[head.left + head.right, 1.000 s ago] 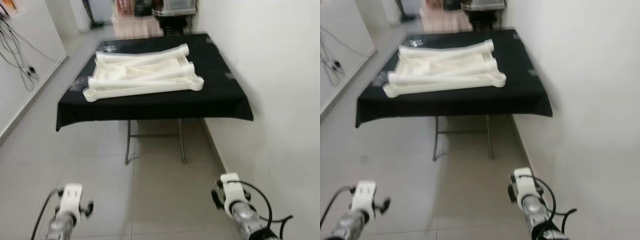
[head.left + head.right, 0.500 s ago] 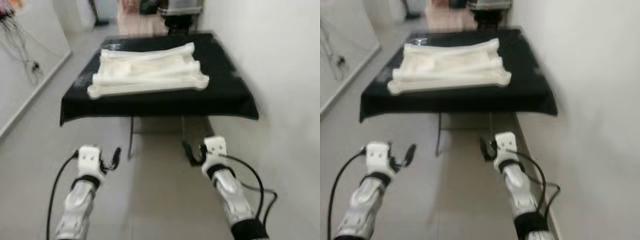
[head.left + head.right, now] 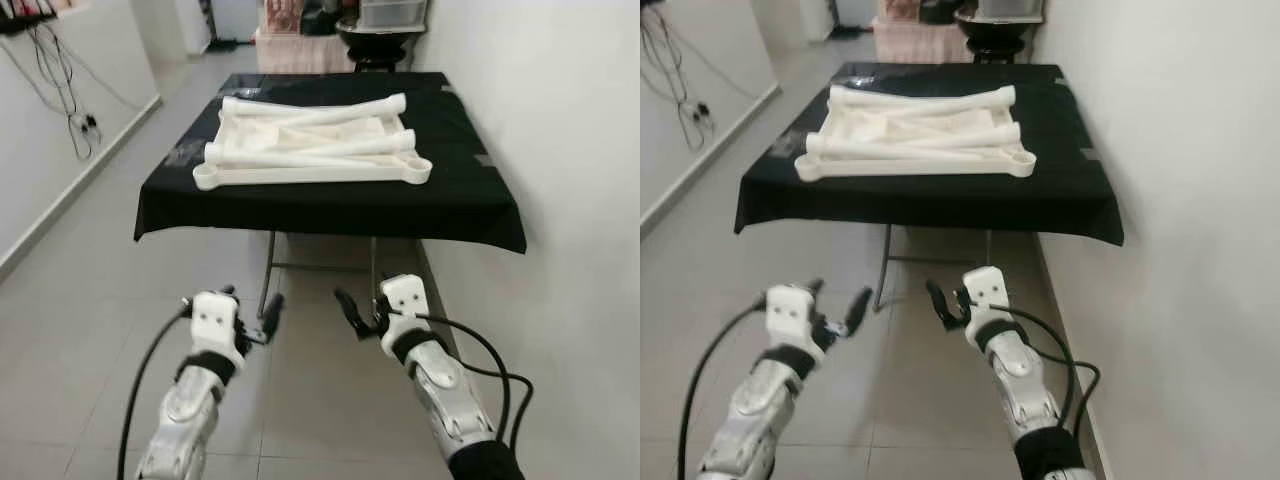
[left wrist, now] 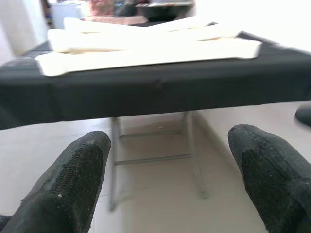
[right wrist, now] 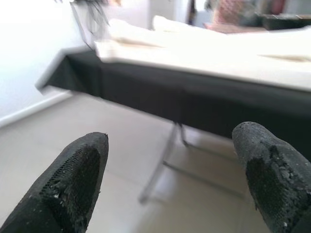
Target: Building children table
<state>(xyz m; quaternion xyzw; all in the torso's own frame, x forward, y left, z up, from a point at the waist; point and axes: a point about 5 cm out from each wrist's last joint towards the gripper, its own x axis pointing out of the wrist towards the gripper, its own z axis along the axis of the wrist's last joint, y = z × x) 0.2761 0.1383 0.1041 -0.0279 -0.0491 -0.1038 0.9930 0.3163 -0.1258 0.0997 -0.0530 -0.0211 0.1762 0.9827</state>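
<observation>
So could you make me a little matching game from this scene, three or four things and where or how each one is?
Things:
1. white table parts
2. black tablecloth
3. left gripper
4. cables

Places or states:
A. hanging on the wall at the robot's left
B. open, raised over the floor tiles
C. stacked on the covered table
D. draped over the folding table

Pairs: 1-C, 2-D, 3-B, 4-A

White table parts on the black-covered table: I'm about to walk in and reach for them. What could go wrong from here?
1. The white table parts lie stacked, legs crossing on the panel; lifting one may drag or topple the others.
2. The black cloth hangs loose over the folding table's edge, so the open left gripper or right gripper could snag it and pull the stack.
3. The wall is close on the right, leaving the right arm little room.
</observation>
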